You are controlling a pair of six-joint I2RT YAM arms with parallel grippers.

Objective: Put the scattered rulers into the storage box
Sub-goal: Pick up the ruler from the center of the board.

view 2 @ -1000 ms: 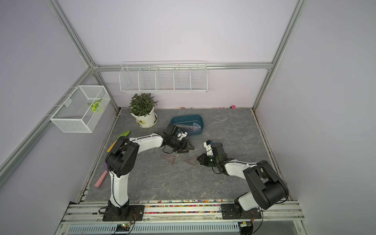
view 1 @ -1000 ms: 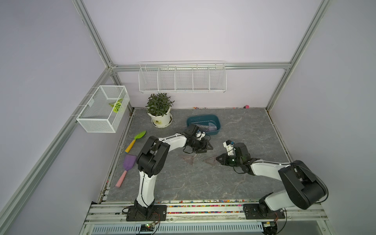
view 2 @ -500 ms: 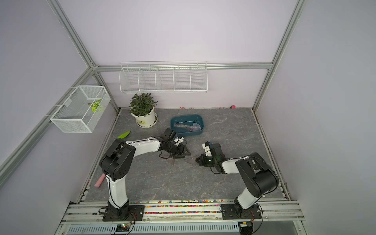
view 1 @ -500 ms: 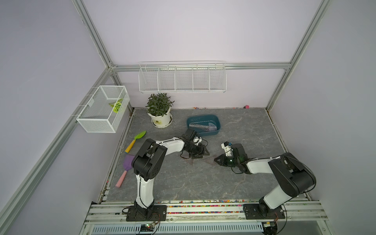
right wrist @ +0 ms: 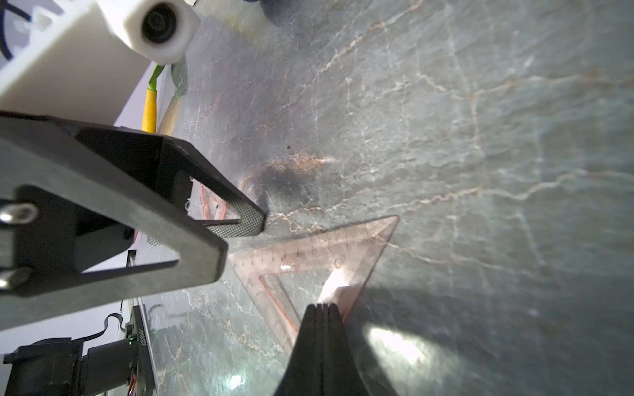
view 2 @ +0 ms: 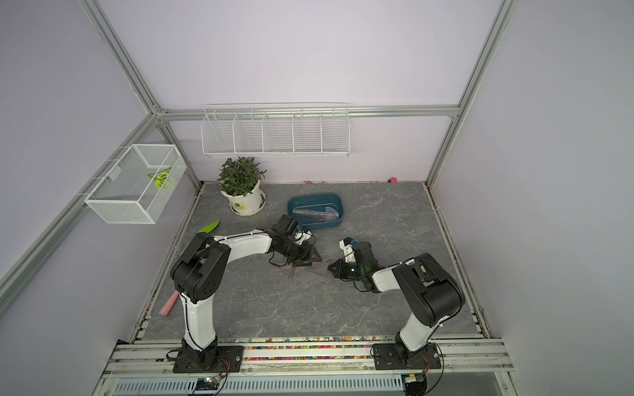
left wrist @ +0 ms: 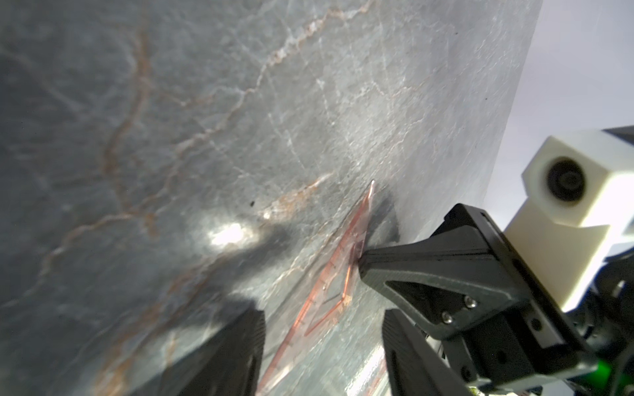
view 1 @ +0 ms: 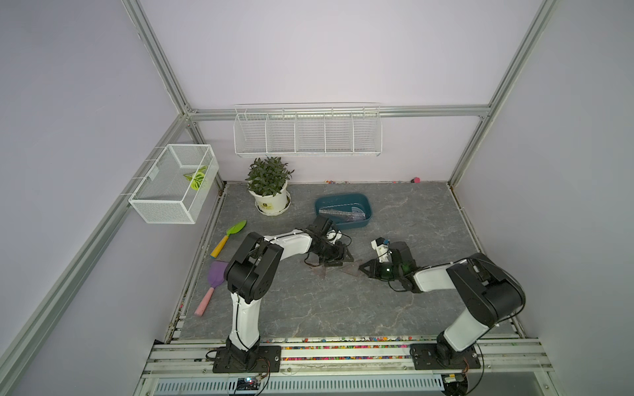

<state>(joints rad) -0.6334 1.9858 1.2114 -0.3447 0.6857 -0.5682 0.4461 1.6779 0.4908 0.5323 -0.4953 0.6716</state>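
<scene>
Pinkish clear plastic is all you've got left out: two triangles on the grey tabletop (view 1: 308,308). The first triangle (view 1: 320,273) lies partly under your left arm. Your left gripper (left wrist: 322,313) has its jaws partly apart, straddling a corner of the second triangle (right wrist: 319,255) without pinching it. Behind, the storage box (view 1: 356,224) already holds some rulers (view 1: 336,215) plus the bluish protractor (view 1: 358,213). Your right gripper (right wrist: 322,307) is closed on that triangle's edge. The purple shovel (view 1: 216,277), green trowel (view 1: 236,228) and plant pot (view 1: 271,202) sit off left, well apart. The path to the box looks open to me.
</scene>
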